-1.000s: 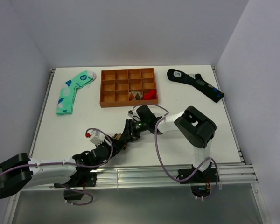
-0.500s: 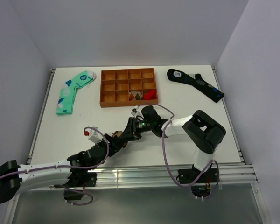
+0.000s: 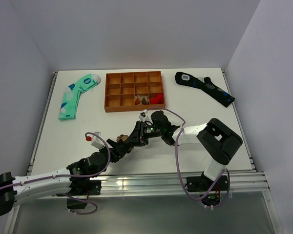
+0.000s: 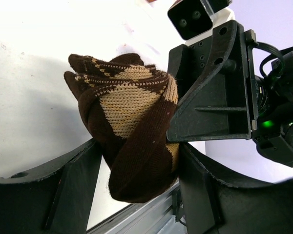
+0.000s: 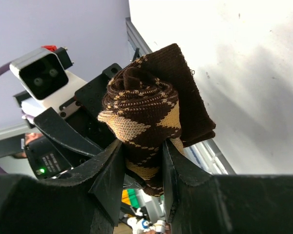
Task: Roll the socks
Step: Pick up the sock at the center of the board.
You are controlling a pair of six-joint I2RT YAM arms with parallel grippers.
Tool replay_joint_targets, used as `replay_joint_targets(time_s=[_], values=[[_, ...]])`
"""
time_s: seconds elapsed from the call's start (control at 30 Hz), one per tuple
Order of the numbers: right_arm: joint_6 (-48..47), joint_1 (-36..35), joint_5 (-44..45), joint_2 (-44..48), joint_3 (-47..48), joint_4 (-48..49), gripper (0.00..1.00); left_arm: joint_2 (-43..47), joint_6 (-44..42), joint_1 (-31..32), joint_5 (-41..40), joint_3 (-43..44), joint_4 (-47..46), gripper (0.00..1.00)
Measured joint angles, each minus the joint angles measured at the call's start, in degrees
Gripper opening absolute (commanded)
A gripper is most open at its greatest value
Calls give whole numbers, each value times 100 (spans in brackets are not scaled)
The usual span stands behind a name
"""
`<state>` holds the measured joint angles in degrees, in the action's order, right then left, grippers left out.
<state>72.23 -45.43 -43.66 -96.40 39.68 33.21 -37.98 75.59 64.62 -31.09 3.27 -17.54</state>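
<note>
L: my left gripper (image 4: 136,168) part open around the socks (image 4: 129,109), the roll jutting straight out between my fingers | R: my right gripper (image 5: 139,163) pinching the same roll from the opposite side, so neither arm is nearer | WHERE: well above the table (image 3: 63,141), front-middle | VIEWS: right wrist shows the dark cuff (image 5: 193,92) flapping loose; top view hides nearly all of the roll

Middle-front is jammed, left fingers (image 4: 77,187) still open around and right fingers (image 5: 107,176) pinched on the rolled brown argyle socks (image 4: 132,126), orange compartmented plastic tray (image 3: 133,91) right behind, but the white tabletop (image 3: 63,134) opens out sideways till the mint-green sock (image 3: 75,95) and black-navy sock (image 3: 205,87).
</note>
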Motion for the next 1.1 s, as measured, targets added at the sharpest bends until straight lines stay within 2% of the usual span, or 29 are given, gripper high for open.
replay_joint_targets(time_s=[0.53,0.87,0.97,1.07,1.1], values=[[935,-177,457,516,-358,518,0,549,9,28,0,28,42,66],[1344,-433,634,706,-420,975,0,1770,-350,35,111,28,643,65],[1414,-487,686,732,-481,1097,0,1952,-498,42,184,28,721,60],[1447,-520,713,732,-549,1163,0,2022,-619,52,247,28,787,49],[1451,-527,719,732,-570,1180,0,2037,-656,52,280,24,804,42]])
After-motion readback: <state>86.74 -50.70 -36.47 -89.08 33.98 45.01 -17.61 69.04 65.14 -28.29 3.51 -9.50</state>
